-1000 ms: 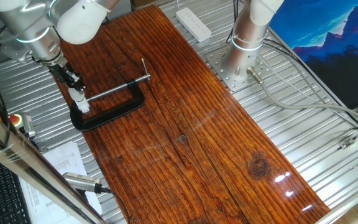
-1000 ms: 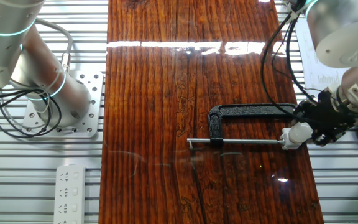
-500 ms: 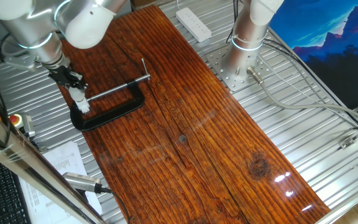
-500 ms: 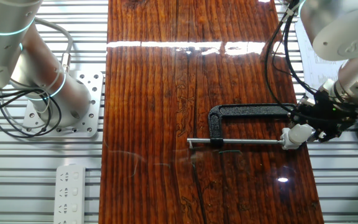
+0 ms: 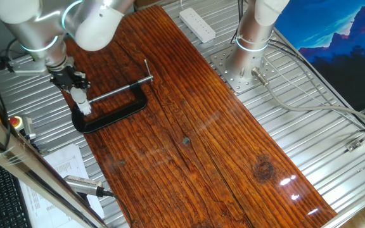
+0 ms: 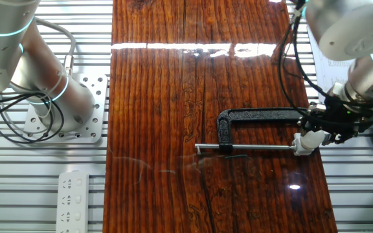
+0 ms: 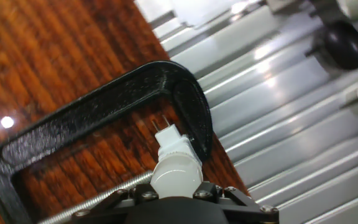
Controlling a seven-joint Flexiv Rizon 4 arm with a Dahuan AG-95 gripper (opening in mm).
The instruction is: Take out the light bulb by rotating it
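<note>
One end effector (image 7: 178, 190) grips light bulb (image 7: 176, 167) — pins seemingly free above C-clamp (image 7: 98, 118).

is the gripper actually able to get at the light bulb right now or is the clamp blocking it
Yes, it seems so: the gripper already looks closed around the light bulb. The black C-clamp curves just beside the bulb's base but does not sit between the fingers and bulb.

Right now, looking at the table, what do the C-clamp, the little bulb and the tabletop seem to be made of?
C-clamp: likely cast metal painted matte black, with a grainy surface; its screw rod looks like bare steel, shiny grey.
Light bulb, shut in the end effector: frosted white glass or plastic, smooth; I can't tell which.
Tabletop: wood, dark reddish with strong grain, glossy from the light reflections.
</note>
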